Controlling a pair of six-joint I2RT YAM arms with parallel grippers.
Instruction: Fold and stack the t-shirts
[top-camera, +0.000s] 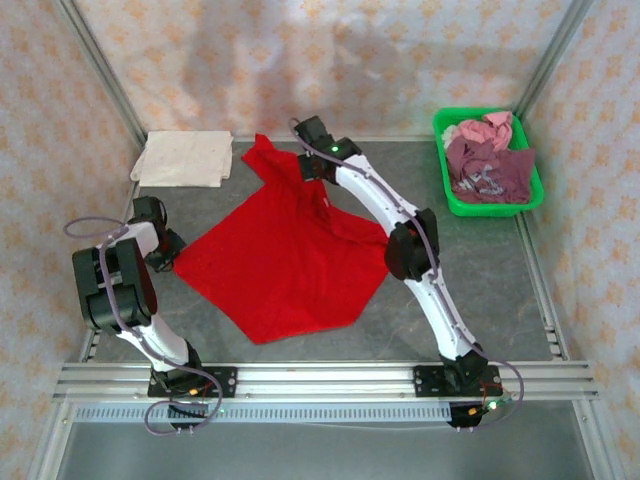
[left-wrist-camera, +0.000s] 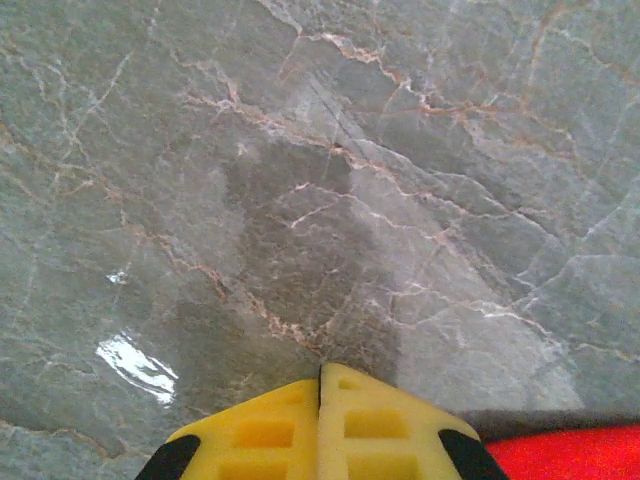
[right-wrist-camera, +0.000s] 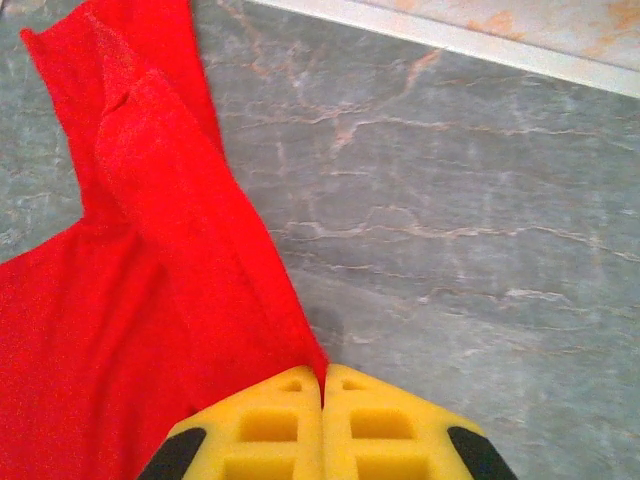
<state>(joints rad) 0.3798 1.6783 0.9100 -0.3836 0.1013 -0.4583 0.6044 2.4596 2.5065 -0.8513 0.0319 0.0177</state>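
Left fingers (left-wrist-camera: 298, 405): yellow pads pressed flat together, seam shut, nothing between them. They hang low over the bare grey marbled tabletop (left-wrist-camera: 330, 200). A strip of the red t-shirt (left-wrist-camera: 570, 455) lies just to their right and slightly behind the tips, and I cannot tell whether it touches them. In the top view the left fingers (top-camera: 168, 250) sit just beside the shirt's left corner.

Right fingers (right-wrist-camera: 298, 398): pads closed on each other, with the edge of the red t-shirt (right-wrist-camera: 150, 300) running straight into the seam at the tips. They appear to pinch that edge. The rest of the shirt spreads to the left of these fingers. A narrow folded band of cloth leads forward and left from the tips, toward the sleeve. To the right of the tips is bare tabletop, with a pale rail (right-wrist-camera: 450, 35) ahead. In the top view the right fingers (top-camera: 310, 168) sit at the shirt's far edge.

The red t-shirt (top-camera: 285, 255) lies mostly flat between the two sets of fingers, rumpled near the right fingers.

A cream-white t-shirt (top-camera: 185, 158) lies folded, ahead of the left fingers and well apart from them.

A green basket (top-camera: 455, 195) stands well to the right of the right fingers. It holds a maroon t-shirt (top-camera: 490, 170) with pale print and a pink t-shirt (top-camera: 497, 125), heaped loosely.
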